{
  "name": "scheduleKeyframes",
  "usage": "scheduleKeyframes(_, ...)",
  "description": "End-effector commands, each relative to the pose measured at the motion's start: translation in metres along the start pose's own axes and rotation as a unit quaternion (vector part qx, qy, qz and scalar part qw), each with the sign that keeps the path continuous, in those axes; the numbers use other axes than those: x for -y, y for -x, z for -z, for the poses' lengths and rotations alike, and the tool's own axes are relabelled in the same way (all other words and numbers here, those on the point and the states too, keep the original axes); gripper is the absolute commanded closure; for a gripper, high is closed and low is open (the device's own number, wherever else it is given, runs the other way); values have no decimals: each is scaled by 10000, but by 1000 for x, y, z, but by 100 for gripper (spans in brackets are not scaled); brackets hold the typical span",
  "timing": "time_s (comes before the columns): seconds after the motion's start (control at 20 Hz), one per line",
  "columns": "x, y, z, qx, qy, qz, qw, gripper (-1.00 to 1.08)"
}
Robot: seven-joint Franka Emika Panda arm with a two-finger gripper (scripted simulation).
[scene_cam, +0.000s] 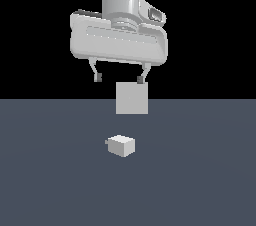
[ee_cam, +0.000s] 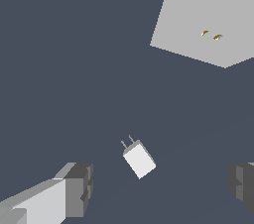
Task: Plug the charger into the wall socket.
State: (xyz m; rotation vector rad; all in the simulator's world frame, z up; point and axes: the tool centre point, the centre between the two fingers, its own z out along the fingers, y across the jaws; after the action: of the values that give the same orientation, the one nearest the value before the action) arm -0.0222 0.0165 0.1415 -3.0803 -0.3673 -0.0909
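Exterior view: the gripper [scene_cam: 119,77] is held above the floor with its fingers spread apart and nothing between them. The charger [scene_cam: 121,145] lies at 6 o'clock of it, the wall socket [scene_cam: 132,98] behind

Wrist view: the charger [ee_cam: 139,159] is seen with its prongs aimed toward 11 o'clock, the wall socket [ee_cam: 206,17] at 1 o'clock. The fingers should be aligned across the block's flat sides before descent

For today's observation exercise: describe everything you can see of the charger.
The charger is a small, plain white boxy block with matte faces. The wrist view shows two thin prongs on one end. It lies on the dark grey floor, apart from the socket plate. Nothing grips it; the open hand hangs above.
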Motion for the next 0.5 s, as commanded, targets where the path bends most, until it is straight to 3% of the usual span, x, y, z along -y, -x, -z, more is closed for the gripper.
scheduleKeyframes(0.0, 1, 4, -5, -108, -31, 231, 9997, -92)
scheduleKeyframes(0.45, 3, 17, -23, -475, -148, 1021, 9935, -92)
